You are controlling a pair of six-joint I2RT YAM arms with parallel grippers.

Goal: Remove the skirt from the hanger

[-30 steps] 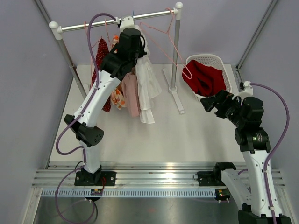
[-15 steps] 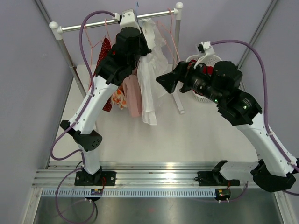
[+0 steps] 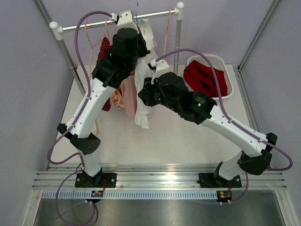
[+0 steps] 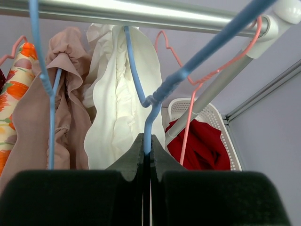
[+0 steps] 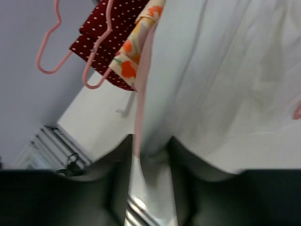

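The white skirt [image 3: 142, 110] hangs from a blue hanger [image 3: 137, 8] at the rail [image 3: 89, 26]. My left gripper [image 3: 133, 22] is up at the rail. In the left wrist view it [image 4: 146, 141] is shut on the blue hanger's wire [image 4: 150, 101], with the skirt [image 4: 115, 117] draped behind. My right gripper [image 3: 144, 96] reaches into the skirt's middle. The right wrist view shows it [image 5: 150, 146] closing on a fold of the skirt's white cloth [image 5: 225, 70], which runs down between the two dark fingers.
A pink garment [image 3: 128, 92], an orange floral one [image 3: 116, 99] and a red dotted one [image 3: 104, 49] hang left of the skirt. An empty pink hanger hangs on the rail's right end. A white basket [image 3: 221, 60] holding red cloth [image 3: 202, 77] stands at the back right.
My right arm has swung from beside the basket across to the skirt, and its jaws are closing on the cloth. The left gripper kept its hold on the hanger, lifting slightly.
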